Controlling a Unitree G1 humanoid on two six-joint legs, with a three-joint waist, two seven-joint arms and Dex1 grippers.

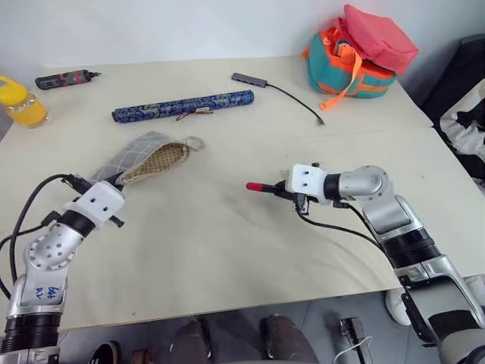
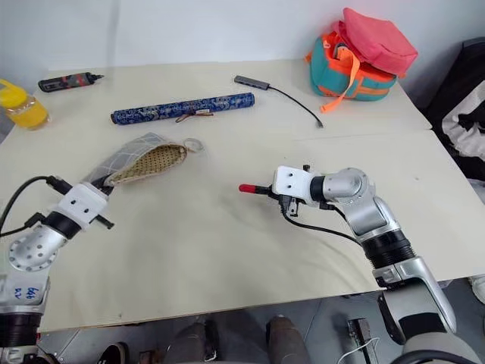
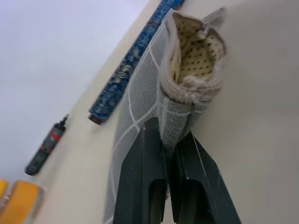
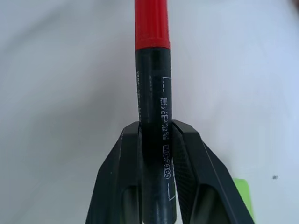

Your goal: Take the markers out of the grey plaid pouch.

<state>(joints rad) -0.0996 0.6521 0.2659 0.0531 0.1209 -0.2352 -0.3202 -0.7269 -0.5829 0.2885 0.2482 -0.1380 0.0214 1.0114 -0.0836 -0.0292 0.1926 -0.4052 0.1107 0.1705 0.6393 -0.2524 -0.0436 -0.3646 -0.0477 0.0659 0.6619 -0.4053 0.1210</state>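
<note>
The left gripper (image 3: 170, 154) is pinched tight on the closed end of the grey plaid pouch (image 1: 144, 158), its two black fingers (image 3: 140, 186) pressed together with the fabric squeezed between them, and the pouch hangs out ahead of it with its mouth gaping so the dotted tan lining shows (the small ring pull dangles at the far lip). Across from it, the right gripper (image 4: 154, 135) is clamped on the black barrel of a marker (image 1: 261, 186), the red end sticking out past the fingertips toward the middle of the table (image 1: 227, 243). A sliver of light green (image 4: 243, 196) peeks from behind one right finger in the wrist view; I cannot tell what it is. Farther back lie a long blue patterned roll (image 1: 184, 105), a black-and-red tool (image 1: 64, 78), an orange-filled bottle (image 1: 21, 102), a grey adapter with a cable (image 1: 261, 82), and a teal-and-orange bag (image 1: 356, 57).
</note>
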